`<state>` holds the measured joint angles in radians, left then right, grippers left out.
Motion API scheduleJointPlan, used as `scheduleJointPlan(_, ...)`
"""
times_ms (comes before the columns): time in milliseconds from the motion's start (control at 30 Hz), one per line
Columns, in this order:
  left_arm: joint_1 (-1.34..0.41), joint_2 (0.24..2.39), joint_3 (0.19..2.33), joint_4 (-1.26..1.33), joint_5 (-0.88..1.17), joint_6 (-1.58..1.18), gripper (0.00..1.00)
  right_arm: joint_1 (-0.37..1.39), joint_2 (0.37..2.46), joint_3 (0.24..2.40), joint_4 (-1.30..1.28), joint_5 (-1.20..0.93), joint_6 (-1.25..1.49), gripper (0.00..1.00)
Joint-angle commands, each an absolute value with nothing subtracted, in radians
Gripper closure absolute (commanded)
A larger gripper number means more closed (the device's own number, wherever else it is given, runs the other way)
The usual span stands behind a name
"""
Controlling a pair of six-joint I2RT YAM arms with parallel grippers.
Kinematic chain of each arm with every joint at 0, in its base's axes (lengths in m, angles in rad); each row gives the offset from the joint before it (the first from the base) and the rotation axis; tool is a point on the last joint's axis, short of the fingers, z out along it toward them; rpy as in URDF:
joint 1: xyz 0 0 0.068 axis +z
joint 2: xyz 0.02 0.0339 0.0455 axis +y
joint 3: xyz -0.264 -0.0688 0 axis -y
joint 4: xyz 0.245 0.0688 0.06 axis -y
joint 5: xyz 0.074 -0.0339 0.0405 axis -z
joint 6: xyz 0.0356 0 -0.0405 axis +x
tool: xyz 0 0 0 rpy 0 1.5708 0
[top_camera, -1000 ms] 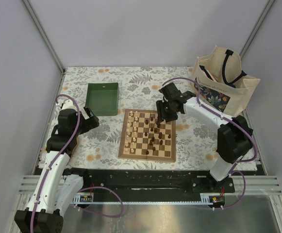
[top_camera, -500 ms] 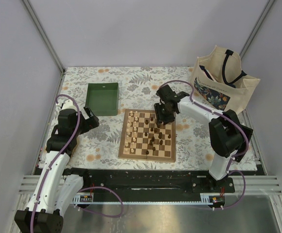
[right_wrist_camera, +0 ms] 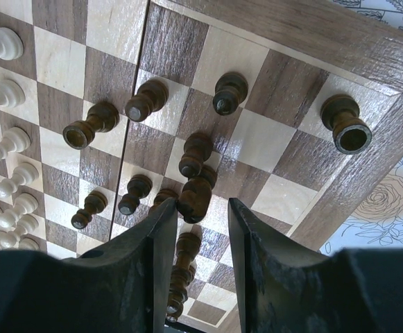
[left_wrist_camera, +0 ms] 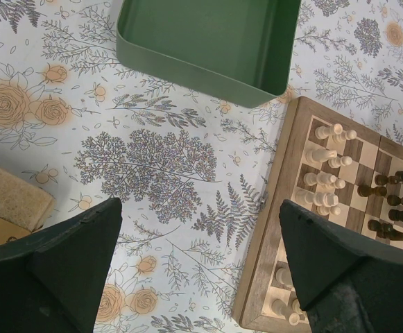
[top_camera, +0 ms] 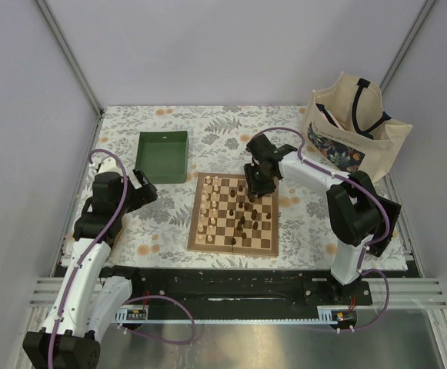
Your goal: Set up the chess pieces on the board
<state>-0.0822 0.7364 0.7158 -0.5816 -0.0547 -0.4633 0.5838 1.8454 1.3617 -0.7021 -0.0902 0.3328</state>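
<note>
Brown and cream squares fill the view from my right wrist. My right hand [right_wrist_camera: 202,208] hangs low over the far right part of the board [top_camera: 235,250], fingers parted only narrowly, one on either side of a dark piece [right_wrist_camera: 195,195]. A sliver of board shows between that piece and one finger, so I have no grip on it. A second dark piece [right_wrist_camera: 195,154] stands right against it on the far side. Others crowd close: one [right_wrist_camera: 229,92] a square further on, two leaning ones [right_wrist_camera: 144,100] [right_wrist_camera: 89,127] off to one side, and several more beside and under my fingers. A dark rook [right_wrist_camera: 345,125] sits alone in the corner square by the border. The pale pieces [left_wrist_camera: 326,166] are bunched along the opposite side of the board.

My left hand [left_wrist_camera: 200,205] is wide open with nothing in it, held above the flowered table [top_camera: 208,127] left of the board. The green tray [top_camera: 161,175] lies just beyond the board's far left corner. A cloth tote bag [top_camera: 354,131] stands behind my right arm.
</note>
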Motion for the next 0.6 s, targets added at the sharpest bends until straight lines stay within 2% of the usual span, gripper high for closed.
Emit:
scheduleJointPlan(0,-0.08,0.738,0.736,-0.548,-0.038,-0.451,0.01,0.595,1.852,1.407,-0.69,-0.078,0.322,0.57)
scheduleJointPlan(100,-0.078,0.739,0.735,-0.546,-0.037,-0.451,0.01,0.595,1.852,1.411,-0.692,-0.077,0.322,0.6)
scheduleJointPlan(300,-0.078,0.741,0.735,-0.548,-0.038,-0.448,0.01,0.595,1.836,1.408,-0.703,-0.069,0.321,0.77)
scheduleJointPlan(567,-0.08,0.739,0.735,-0.548,-0.04,-0.449,0.01,0.595,1.766,1.384,-0.733,0.073,0.285,0.82)
